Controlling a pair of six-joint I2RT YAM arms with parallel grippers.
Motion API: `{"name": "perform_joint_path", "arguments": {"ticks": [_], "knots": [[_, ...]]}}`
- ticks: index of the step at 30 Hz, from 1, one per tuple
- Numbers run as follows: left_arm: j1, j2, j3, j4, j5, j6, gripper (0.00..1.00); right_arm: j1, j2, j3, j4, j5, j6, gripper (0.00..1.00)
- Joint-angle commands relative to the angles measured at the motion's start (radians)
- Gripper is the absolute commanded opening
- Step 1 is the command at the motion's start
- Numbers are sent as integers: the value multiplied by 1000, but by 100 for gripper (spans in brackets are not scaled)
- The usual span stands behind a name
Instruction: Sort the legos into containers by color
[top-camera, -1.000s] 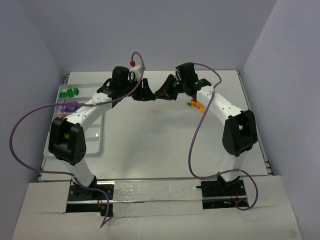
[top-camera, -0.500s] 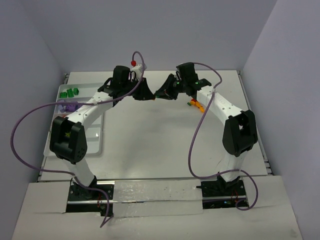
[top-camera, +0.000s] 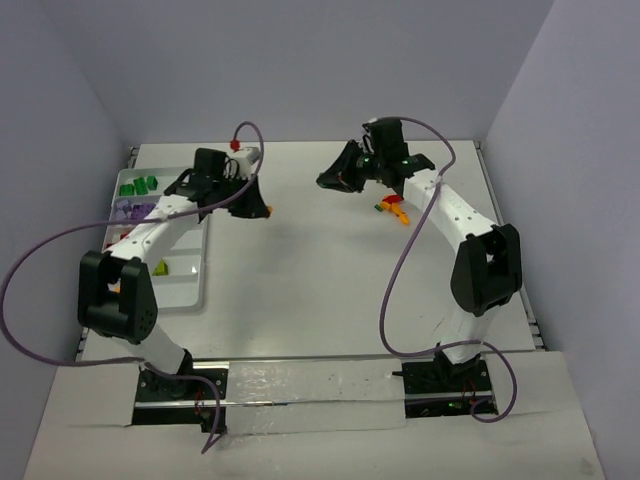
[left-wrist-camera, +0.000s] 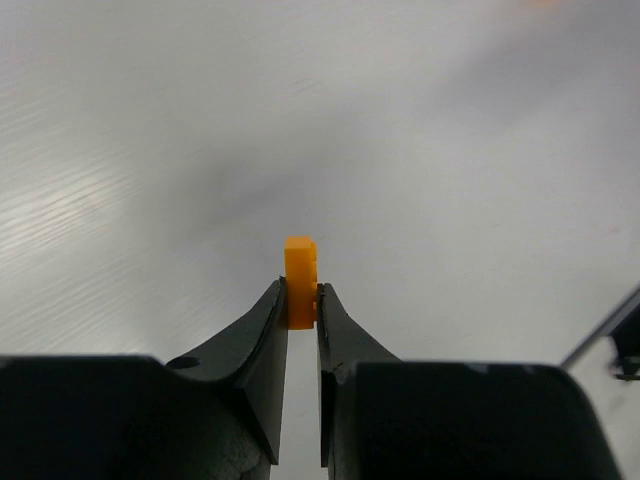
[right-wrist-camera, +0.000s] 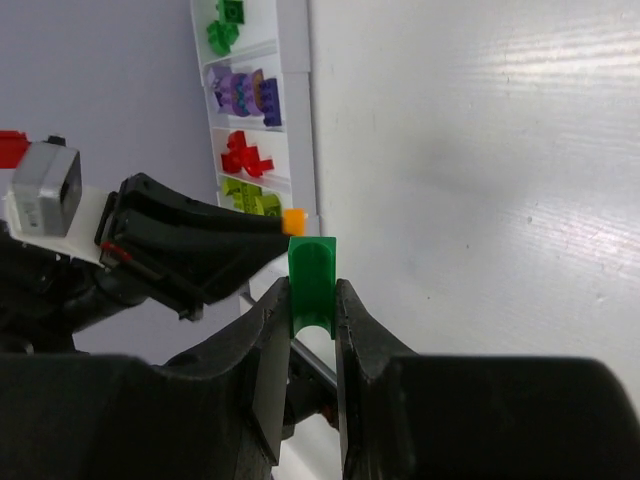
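While the left gripper (left-wrist-camera: 302, 300) pinches the orange brick (left-wrist-camera: 299, 280) above the table (top-camera: 320, 280), tray (top-camera: 185, 285) at its nine o'clock — likely light, rigid, slick; flat sides give best purchase. Right gripper (right-wrist-camera: 312, 300) nips a green brick (right-wrist-camera: 311, 280) likewise.

A lab: plain walls (top-camera: 300, 60) box the table (top-camera: 330, 280).

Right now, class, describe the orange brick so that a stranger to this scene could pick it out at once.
On the white table, find the left arm, on the tray side. The left end effector pinches one small orange brick at its black tip. The only other held piece is the green brick in the right end effector.
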Motion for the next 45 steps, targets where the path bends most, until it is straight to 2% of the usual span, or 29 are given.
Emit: {"name": "perform_joint_path", "arguments": {"ticks": [1,4,7,13,15,21,25,35,39,41,44,45], "knots": [[86,-171,-10,-178,-114,264,0,-17,-70,36,62,-78,-67,0],[197,-245,-20,-359,-220,401,0,-19,-56,42,79,-154,-135,0],[350,-285,-53,-486,-253,490,0,-17,-31,75,53,-202,-189,0],[580,-324,-182,-534,-449,618,0,-16,49,178,-79,-217,-322,0],[672,-312,-200,-549,-472,649,0,-16,66,216,-113,-217,-352,0],[848,-299,-230,-563,-509,769,0,-17,80,226,-131,-210,-410,0],[910,-260,-206,-583,-464,828,0,-16,95,233,-124,-217,-394,0],[917,-151,-189,-510,-421,842,5,9,82,214,-130,-191,-439,0],[915,-99,-166,-489,-404,826,10,9,82,213,-137,-186,-448,0],[915,-83,-160,-469,-404,819,18,11,84,216,-140,-187,-455,0],[912,-67,-151,-457,-397,814,35,12,88,220,-148,-192,-462,0],[910,-62,-149,-457,-395,813,37,12,89,221,-150,-194,-467,0]]}}
